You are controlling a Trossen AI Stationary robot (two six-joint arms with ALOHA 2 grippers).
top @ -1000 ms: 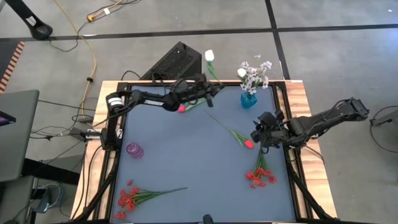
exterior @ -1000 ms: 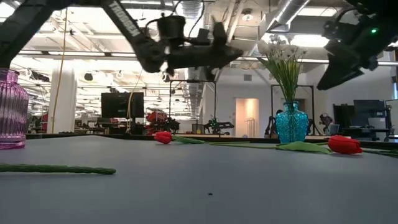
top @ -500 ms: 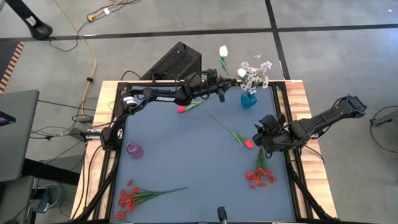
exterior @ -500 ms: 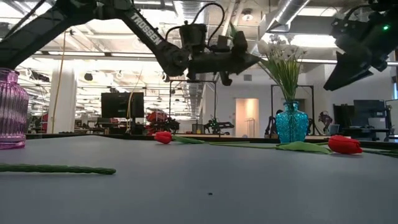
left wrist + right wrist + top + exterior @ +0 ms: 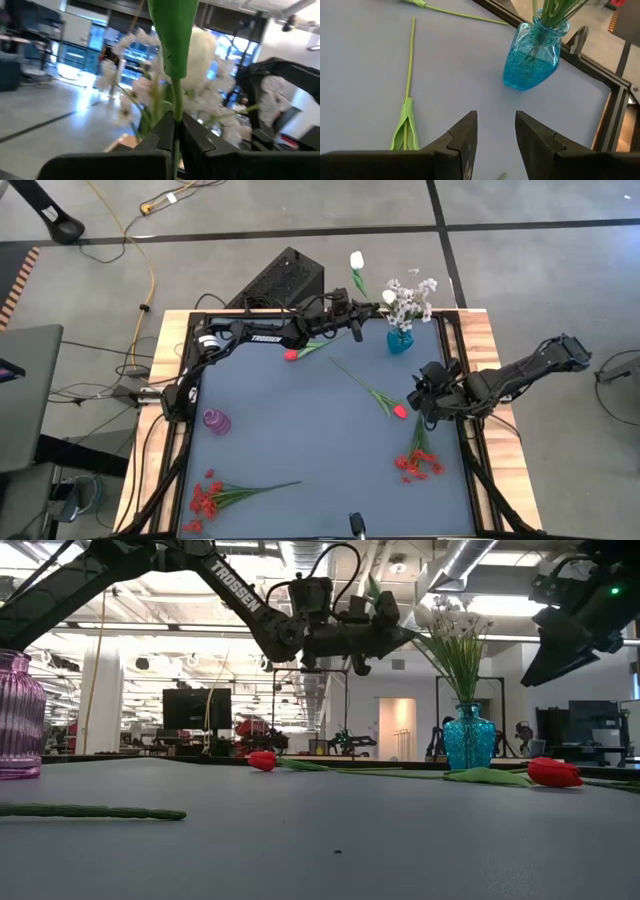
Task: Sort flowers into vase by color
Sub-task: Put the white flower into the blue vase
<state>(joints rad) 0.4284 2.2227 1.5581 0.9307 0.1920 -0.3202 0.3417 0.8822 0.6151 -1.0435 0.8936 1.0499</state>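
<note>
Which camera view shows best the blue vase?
The right wrist view: the blue vase is large and clear at its upper right, with green stems inside, beyond the open right gripper. The high view shows it small at the table's far edge. The low view shows it far off. The left wrist view hides it.

Light: bright, even overhead | Shadows: faint on bench (image 5: 300, 430) | Glare: ceiling lamps (image 5: 500, 605) blown out in low view | Blur: left wrist view soft, white blossoms (image 5: 150, 85) smeared

Robotics lab: ceiling ducts (image 5: 300, 555), monitors (image 5: 196, 708), concrete floor (image 5: 540, 290)
</note>
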